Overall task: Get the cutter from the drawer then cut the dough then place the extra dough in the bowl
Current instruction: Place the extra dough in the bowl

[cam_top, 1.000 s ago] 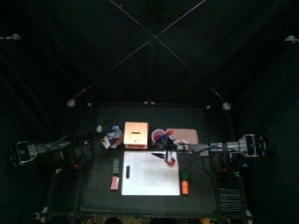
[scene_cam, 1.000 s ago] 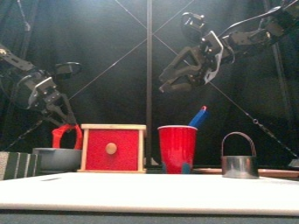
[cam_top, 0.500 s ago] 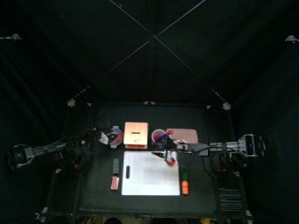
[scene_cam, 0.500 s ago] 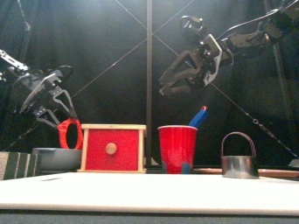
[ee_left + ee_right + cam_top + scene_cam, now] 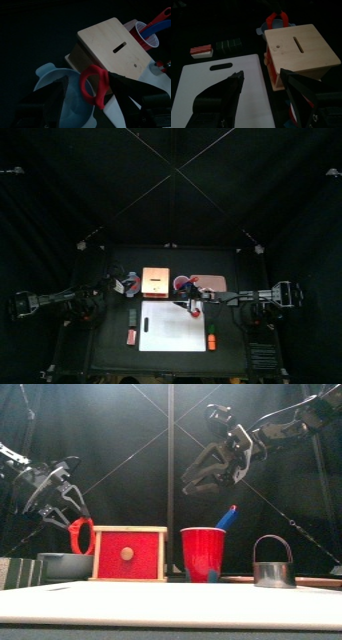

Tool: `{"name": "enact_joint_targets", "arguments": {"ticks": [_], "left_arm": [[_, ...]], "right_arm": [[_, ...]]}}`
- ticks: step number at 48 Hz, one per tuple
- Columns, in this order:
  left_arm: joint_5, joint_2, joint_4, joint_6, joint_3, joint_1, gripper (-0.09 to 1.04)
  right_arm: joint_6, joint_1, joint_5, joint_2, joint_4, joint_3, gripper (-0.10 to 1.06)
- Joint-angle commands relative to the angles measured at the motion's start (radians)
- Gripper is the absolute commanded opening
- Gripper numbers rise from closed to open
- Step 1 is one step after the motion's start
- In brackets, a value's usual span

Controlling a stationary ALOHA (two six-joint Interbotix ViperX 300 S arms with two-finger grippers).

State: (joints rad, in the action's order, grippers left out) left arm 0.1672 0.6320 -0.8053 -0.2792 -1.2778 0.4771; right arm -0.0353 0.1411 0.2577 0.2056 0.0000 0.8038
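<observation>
My left gripper (image 5: 70, 522) is shut on a red dough ring (image 5: 80, 536), which hangs upright just above the blue-grey bowl (image 5: 64, 565). In the left wrist view the dough ring (image 5: 92, 87) sits between the jaws over the bowl (image 5: 57, 92). The metal cutter (image 5: 273, 564) stands at the table's right. My right gripper (image 5: 203, 482) hangs open and empty, high above the red cup (image 5: 203, 552). Its wrist view looks down on the white board (image 5: 224, 85) and the wooden box (image 5: 301, 50).
The wooden box with its red drawer front (image 5: 128, 553) stands between bowl and cup. Blue and red knives stick out of the cup (image 5: 143, 34). Dark sushi blocks (image 5: 228, 46) lie left of the board (image 5: 174, 326). An orange toy (image 5: 211, 340) lies at the board's right edge.
My left gripper has turned and drawn back a little, and the dough ring has swung slightly toward the box above the bowl. The right arm has hardly moved.
</observation>
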Motion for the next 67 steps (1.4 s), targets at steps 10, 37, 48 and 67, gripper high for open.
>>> {"name": "enact_joint_targets", "arguments": {"ticks": [10,37,48,67], "left_arm": [[0.008,0.000,-0.029,-0.002,0.006,-0.020,0.96],[0.002,0.081,-0.009,-0.002,0.014,-0.031,0.95],[-0.002,0.094,-0.011,0.000,0.009,-0.043,0.95],[0.008,0.094,-0.032,0.000,-0.029,-0.040,0.96]], "right_arm": [[0.002,0.002,0.009,0.011,0.012,-0.017,0.92],[0.002,0.003,0.009,0.002,0.012,-0.018,0.92],[0.002,0.005,0.009,0.002,0.012,-0.017,0.92],[0.002,0.003,0.009,0.002,0.023,-0.014,0.92]]}}
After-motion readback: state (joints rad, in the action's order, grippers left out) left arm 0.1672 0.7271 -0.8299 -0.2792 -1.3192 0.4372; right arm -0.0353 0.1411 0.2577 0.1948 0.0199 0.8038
